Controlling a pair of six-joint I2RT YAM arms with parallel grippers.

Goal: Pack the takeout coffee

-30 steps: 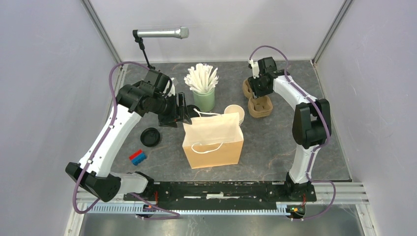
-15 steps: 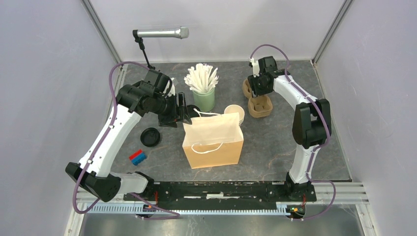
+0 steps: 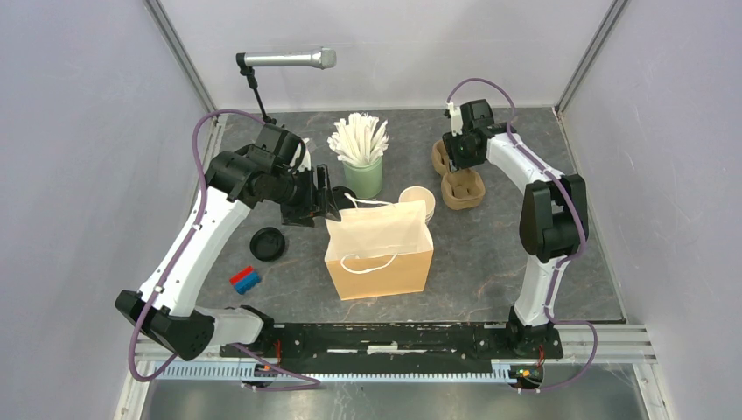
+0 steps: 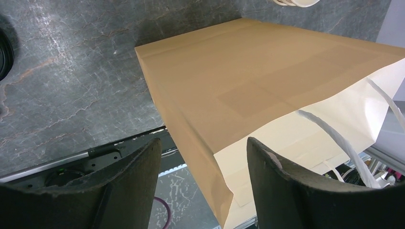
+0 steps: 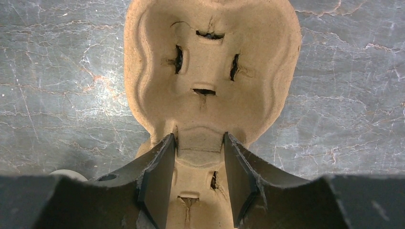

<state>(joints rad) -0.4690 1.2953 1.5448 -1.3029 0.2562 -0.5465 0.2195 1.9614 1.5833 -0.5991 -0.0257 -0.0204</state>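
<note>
The left claw [image 4: 203,145] is spread wide. The side edge of the upright brown paper bag [image 4: 248,81] runs between its 2 fingers without clear contact, and the bag's pale inner walls show. The right claw [image 5: 196,143] pinches the narrow middle ridge of the pulp cup carrier [image 5: 210,57], whose near pocket is cut off beneath it. The takeout coffee [image 3: 267,243] shows as 2 round black tops, 1 on the desk [image 3: 490,254] left of the left claw and toward the arm bases, 1 behind the bag beside the green pot; no cup body can be made out under them.
</note>
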